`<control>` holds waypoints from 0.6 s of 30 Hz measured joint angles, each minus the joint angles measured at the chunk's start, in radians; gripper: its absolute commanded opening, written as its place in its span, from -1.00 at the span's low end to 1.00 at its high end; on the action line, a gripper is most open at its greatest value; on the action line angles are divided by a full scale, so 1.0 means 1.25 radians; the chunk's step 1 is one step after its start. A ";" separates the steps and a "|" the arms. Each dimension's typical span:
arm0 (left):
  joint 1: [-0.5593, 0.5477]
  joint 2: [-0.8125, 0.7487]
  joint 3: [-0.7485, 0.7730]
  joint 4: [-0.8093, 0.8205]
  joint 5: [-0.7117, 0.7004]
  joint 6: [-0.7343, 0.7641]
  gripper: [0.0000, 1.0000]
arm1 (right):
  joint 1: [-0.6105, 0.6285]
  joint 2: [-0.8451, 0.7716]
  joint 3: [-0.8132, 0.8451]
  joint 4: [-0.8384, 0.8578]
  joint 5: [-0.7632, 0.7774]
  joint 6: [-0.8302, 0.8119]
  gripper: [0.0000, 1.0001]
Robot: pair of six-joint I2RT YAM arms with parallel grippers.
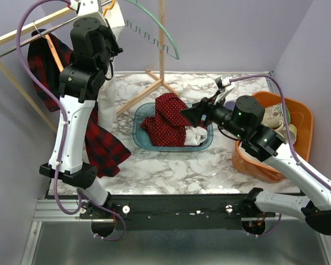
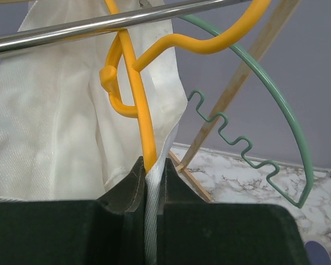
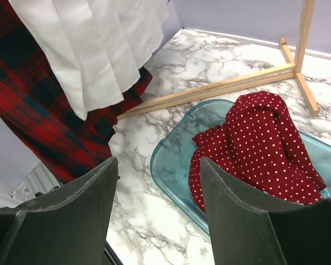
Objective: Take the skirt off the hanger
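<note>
Skirt (image 2: 60, 121), white and pleated, hangs from the yellow hanger (image 2: 209, 46) on the rail (image 2: 55, 32), with its length running straight down. Left gripper (image 2: 150, 174) sits just under the hanger, fingers closed on the skirt's edge, so the pull likely goes downward, away from the hanger. Right gripper (image 3: 157, 165), jaws spread and empty, hovers well apart, over the bin (image 3: 179, 149).

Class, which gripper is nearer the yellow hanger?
Left. The left gripper sits right below the yellow hanger, pinching the white skirt. The right gripper hangs open far off, over the blue tub.
</note>
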 measured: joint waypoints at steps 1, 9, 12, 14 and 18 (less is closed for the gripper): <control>0.000 -0.006 0.000 -0.006 0.016 -0.003 -1.00 | 0.000 0.001 0.006 -0.006 -0.004 0.000 0.36; 0.000 -0.077 -0.028 -0.062 0.098 -0.018 -1.00 | 0.000 0.009 0.093 -0.025 -0.031 -0.014 0.31; 0.000 -0.115 -0.063 -0.071 0.131 -0.021 -1.00 | 0.000 0.012 0.110 -0.022 -0.048 -0.015 0.26; 0.000 -0.135 -0.084 -0.071 0.159 -0.021 -1.00 | 0.000 0.018 0.119 -0.020 -0.060 -0.015 0.21; 0.000 -0.169 -0.110 -0.078 0.240 -0.020 -1.00 | 0.000 0.074 0.206 -0.007 -0.094 -0.010 0.15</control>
